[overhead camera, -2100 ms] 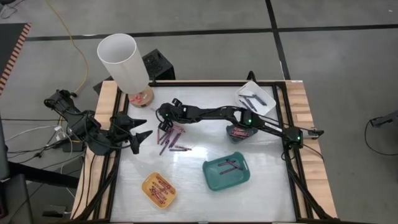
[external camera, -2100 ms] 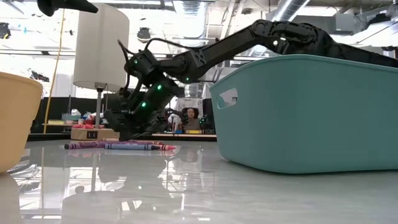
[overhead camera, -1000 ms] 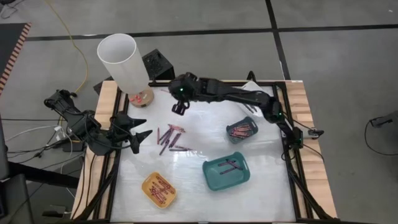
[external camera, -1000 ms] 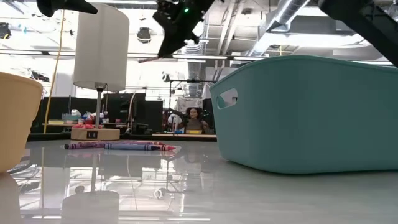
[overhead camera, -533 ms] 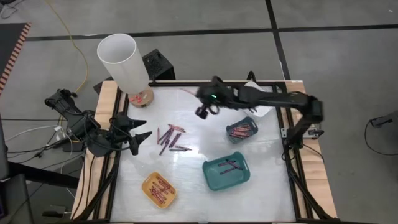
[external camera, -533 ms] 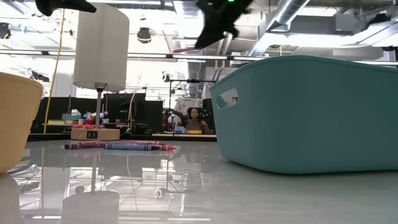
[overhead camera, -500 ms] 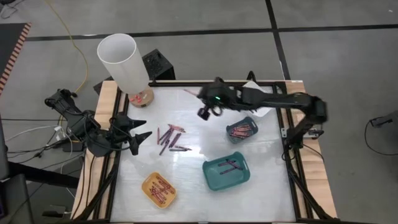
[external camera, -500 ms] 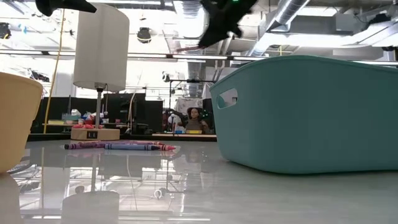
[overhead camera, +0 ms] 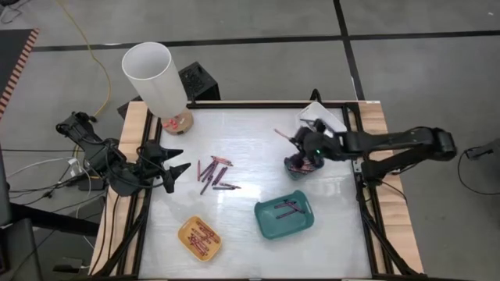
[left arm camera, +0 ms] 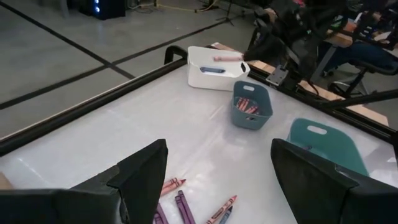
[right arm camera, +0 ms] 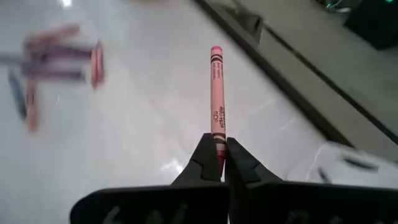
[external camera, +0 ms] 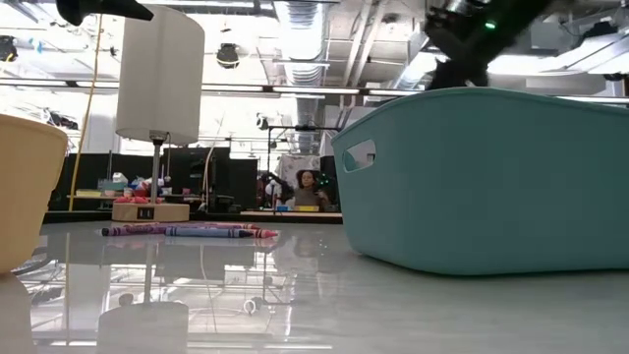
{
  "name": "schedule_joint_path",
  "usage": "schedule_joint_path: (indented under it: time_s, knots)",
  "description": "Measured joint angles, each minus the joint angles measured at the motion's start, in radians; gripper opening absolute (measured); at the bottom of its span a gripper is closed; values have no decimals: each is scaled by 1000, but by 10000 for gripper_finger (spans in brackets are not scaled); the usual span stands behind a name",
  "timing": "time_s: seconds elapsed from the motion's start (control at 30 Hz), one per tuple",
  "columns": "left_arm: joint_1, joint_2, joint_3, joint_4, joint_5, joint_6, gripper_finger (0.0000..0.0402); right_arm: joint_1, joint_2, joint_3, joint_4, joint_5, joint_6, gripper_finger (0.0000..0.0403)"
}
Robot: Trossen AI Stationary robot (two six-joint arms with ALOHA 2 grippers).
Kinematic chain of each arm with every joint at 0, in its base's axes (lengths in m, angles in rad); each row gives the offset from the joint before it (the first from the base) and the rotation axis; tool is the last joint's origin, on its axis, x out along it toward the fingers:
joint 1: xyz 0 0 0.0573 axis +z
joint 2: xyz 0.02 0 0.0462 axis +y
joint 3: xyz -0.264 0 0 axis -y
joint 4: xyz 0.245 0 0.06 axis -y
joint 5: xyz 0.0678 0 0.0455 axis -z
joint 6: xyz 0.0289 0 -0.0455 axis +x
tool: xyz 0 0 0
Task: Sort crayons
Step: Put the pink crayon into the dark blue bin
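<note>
My right gripper (overhead camera: 294,141) hovers over the far right of the table, above the small blue-grey tray (overhead camera: 292,172) that holds red and pink crayons. It is shut on a pink crayon (overhead camera: 280,133), which also shows in the right wrist view (right arm camera: 216,87). Several loose red, purple and dark crayons (overhead camera: 212,174) lie flat on the table's middle left. My left gripper (overhead camera: 181,161) waits open beside them at the left edge, touching nothing. The yellow tray (overhead camera: 185,228), the teal tray (overhead camera: 264,224) and the white tray (overhead camera: 318,114) each hold crayons. My right gripper pinches the pink crayon by one end (right arm camera: 218,143) between its two fingertips. The fingers lie along the crayon, so most of it sticks out straight ahead of them toward the table's left. The crayon is lifted clear of the table.
A lamp with a tall white shade (overhead camera: 153,76) stands on a wooden base (overhead camera: 178,122) at the far left corner. A dark frame (overhead camera: 355,133) runs around the table. In the low view the teal tray (external camera: 491,177) stands close, the yellow tray (external camera: 25,187) at the left.
My right gripper has carried the pink crayon high above the table from the loose crayons on the middle left toward the right edge, to above the blue-grey tray. It has stayed shut on the crayon. The loose crayons have not moved.
</note>
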Motion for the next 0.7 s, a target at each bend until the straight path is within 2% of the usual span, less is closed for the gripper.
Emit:
schedule_joint_path:
  time_s: [0.17, 0.37, 0.7]
  knots:
    - [0, 0, 0, 0, 0, 9, 276, 62, -90, -97, -126, -51, 0, 0]
    - [0, 0, 0, 1, -23, 8, 276, 110, -104, -142, -316, -63, 0, 0]
    - [0, 0, 0, 0, -30, 9, 276, 109, -40, -158, -306, -133, -69, 0]
